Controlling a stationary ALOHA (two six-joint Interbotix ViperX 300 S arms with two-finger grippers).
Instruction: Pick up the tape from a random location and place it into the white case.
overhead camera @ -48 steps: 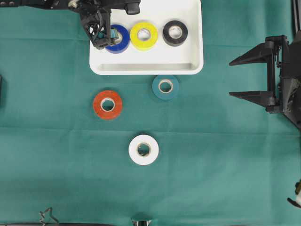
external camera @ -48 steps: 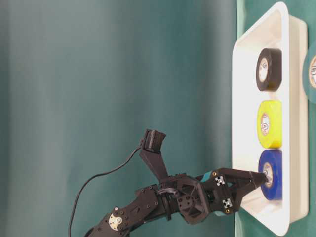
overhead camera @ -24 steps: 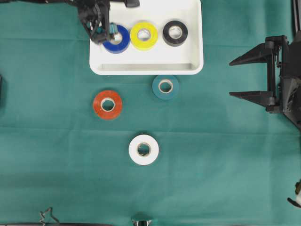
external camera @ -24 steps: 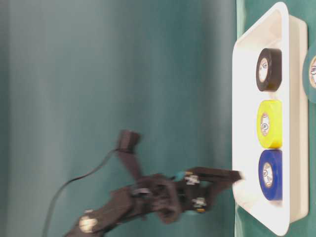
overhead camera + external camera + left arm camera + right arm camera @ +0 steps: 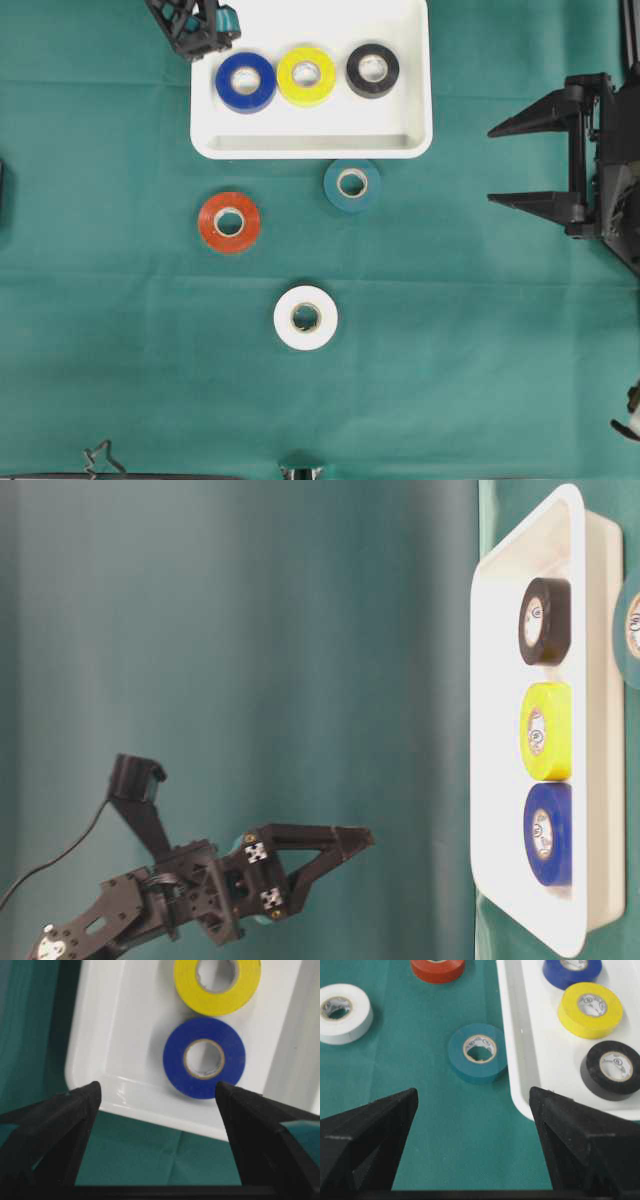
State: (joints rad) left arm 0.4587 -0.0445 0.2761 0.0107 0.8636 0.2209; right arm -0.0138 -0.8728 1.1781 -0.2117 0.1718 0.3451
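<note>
Judging the risks first: three rolls of tape remain on the table (image 5: 120, 360), and I see the teal roll (image 5: 351, 185) as the awkward one. It lies just beside the near rim of the white case (image 5: 310, 145), so a claw finger descending on that side can strike the rim and shove or tip the case, disturbing the blue roll (image 5: 246, 82), yellow roll (image 5: 306, 76) and black roll (image 5: 372, 70) lying flat in a row inside. The red roll (image 5: 229, 222) and white roll (image 5: 305, 318) lie flat in open cloth, well apart from the case and from each other; the hazard there is a finger landing on top of the roll instead of straddling it, which would push the roll sideways across the cloth.

A further risk, in my judgement, is releasing the next roll onto one already in the case; the free floor is mainly behind the row.

Left claw (image 5: 345, 842): wide open, holding nothing, touching nothing. It hangs above and just outside the case's corner nearest the blue roll.

Right claw (image 5: 505, 165): wide open, empty, parked over the cloth at the right edge, well apart from every roll.
</note>
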